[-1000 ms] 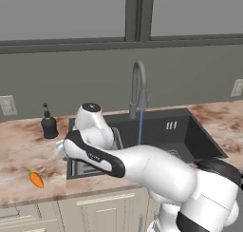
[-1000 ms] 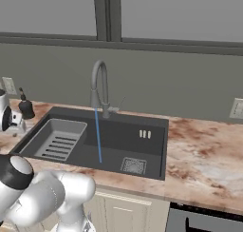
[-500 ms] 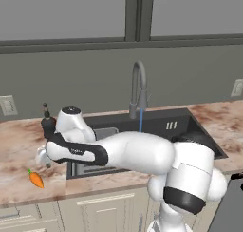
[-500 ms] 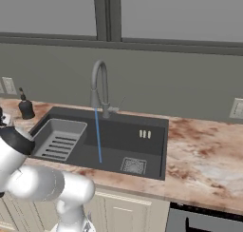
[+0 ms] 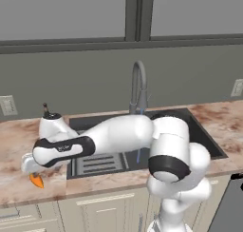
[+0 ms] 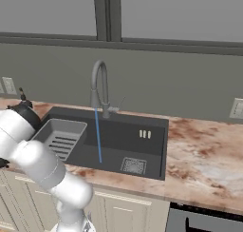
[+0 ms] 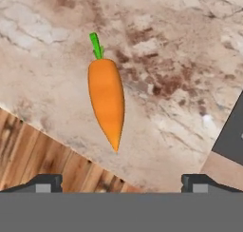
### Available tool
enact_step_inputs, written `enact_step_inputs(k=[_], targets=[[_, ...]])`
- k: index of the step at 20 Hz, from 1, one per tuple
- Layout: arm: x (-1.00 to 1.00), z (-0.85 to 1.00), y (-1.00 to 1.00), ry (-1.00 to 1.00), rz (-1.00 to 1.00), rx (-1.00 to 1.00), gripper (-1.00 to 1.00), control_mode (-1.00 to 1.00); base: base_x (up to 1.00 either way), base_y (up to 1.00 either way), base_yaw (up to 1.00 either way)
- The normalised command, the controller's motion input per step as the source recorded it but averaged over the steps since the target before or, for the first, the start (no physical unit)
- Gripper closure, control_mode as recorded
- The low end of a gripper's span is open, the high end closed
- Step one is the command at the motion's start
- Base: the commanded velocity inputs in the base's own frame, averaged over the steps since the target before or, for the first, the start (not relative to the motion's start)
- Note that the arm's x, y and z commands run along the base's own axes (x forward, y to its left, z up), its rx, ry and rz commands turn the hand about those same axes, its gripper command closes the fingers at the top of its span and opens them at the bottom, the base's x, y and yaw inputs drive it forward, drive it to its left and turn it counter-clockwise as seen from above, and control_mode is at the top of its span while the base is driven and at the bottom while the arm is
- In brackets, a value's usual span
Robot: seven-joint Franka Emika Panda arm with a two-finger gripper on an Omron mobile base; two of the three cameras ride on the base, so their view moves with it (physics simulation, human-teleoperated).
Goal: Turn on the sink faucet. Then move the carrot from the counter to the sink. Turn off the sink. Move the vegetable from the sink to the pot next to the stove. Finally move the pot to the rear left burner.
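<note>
Carrot: orange tapered carrot (image 7: 106, 102) with green stub, on marbled stone desk (image 7: 180, 50) near its edge.
End effector (image 7: 121, 181): above carrot, fully spread, empty.
Faucet: curved grey metal faucet (image 6: 98, 88) running.

A: Counter (image 7: 180, 60), mottled pink-brown stone, polished look; the carrot (image 7: 106, 98) near its front edge is smooth matt orange with a green stub.

B: Floor (image 7: 33, 155) below that edge, wood planks with visible grain. Sink (image 6: 114, 145), dark matt basin. Faucet (image 6: 98, 86), brushed grey metal.

A: Arm (image 5: 118, 136), glossy white shell, dark bands. Cabinet fronts (image 5: 104, 209), cream, painted, satin.
</note>
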Motion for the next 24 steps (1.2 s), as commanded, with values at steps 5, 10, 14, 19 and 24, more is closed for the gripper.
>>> enact_step_inputs(k=[5,10,14,19,24], targets=[[0.02,-0.26,0.26,0.06,-0.01,-0.11,-1.0,-1.0,0.0,0.0,0.0],[0.19,-0.01,0.29,0.09,-0.04,-0.1,-1.0,-1.0,0.0,0.0,0.0],[0.23,-0.07,0.2,0.08,-0.02,-0.09,-1.0,-1.0,0.0,0.0,0.0],[0.17,-0.36,0.07,0.0,0.0,-0.08,-1.0,-1.0,0.0,0.0,0.0],[0.07,-0.38,0.05,0.0,0.0,-0.07,-1.0,-1.0,0.0,0.0,0.0]])
